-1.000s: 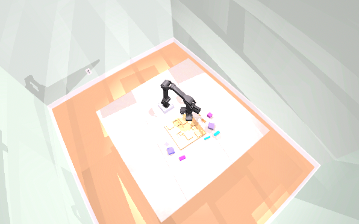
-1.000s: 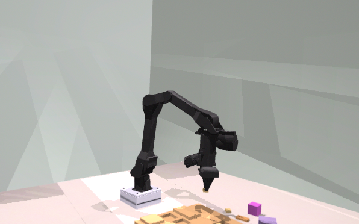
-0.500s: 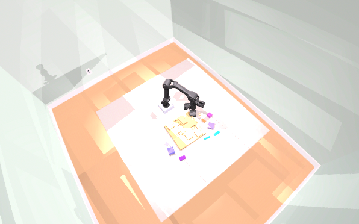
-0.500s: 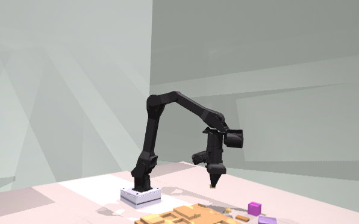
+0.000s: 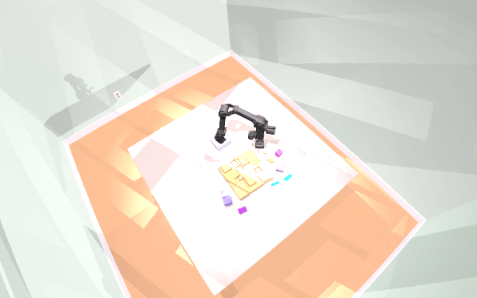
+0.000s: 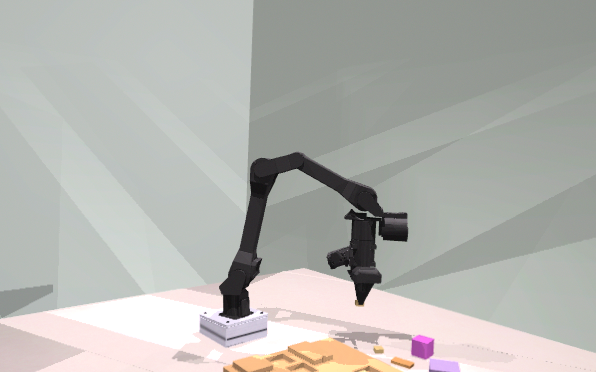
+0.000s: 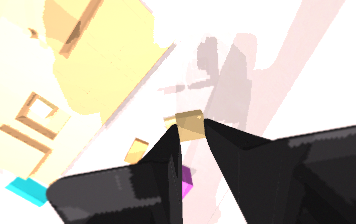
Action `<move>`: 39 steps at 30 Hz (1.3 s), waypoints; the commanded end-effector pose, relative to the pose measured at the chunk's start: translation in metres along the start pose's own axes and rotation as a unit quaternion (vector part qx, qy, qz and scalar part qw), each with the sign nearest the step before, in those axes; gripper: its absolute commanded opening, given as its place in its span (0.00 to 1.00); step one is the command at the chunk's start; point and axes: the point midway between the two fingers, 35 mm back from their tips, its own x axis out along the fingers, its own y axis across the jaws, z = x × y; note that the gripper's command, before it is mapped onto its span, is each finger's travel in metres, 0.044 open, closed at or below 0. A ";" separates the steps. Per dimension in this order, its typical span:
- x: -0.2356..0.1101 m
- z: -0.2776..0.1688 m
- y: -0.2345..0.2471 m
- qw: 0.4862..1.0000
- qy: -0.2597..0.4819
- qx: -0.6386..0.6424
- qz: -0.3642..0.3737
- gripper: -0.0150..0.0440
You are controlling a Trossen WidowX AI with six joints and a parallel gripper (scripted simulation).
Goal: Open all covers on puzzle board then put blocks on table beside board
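- We are holding a small tan block in the end effector; its fingers are pressing on the two sides of the block, and the top of the block is showing just above the tips.
- In the exterior view the end effector is hanging in the air above the worktop, with the block as a little tan spot at its tip.
- In the wrist view we are looking down past the block; the puzzle board is lying to the left, and white worktop is under the block, so we are judging that it is already outside the board edge.
- Several blocks are already lying on the worktop beside the board: a magenta cube, a small tan piece, a pale lilac piece and two cyan pieces on one side, and a lavender block and a flat magenta block on the other side.
- From this we are judging that the task is well advanced, and the block in hand may be one of the last.
- We cannot tell from these views whether every cover is open or whether every well is empty; the board is too small and too bright.
- What is left, as far as we are seeing: lowering this block to the worktop clear of the board, releasing it, checking the remaining wells, and moving the end effector away.
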 end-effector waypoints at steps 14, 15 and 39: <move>0.010 -0.011 -0.029 1.000 0.000 0.002 -0.003 0.39; 0.012 -0.011 -0.029 1.000 0.000 0.002 -0.003 0.39; 0.052 -0.014 -0.029 1.000 0.000 0.002 -0.003 0.39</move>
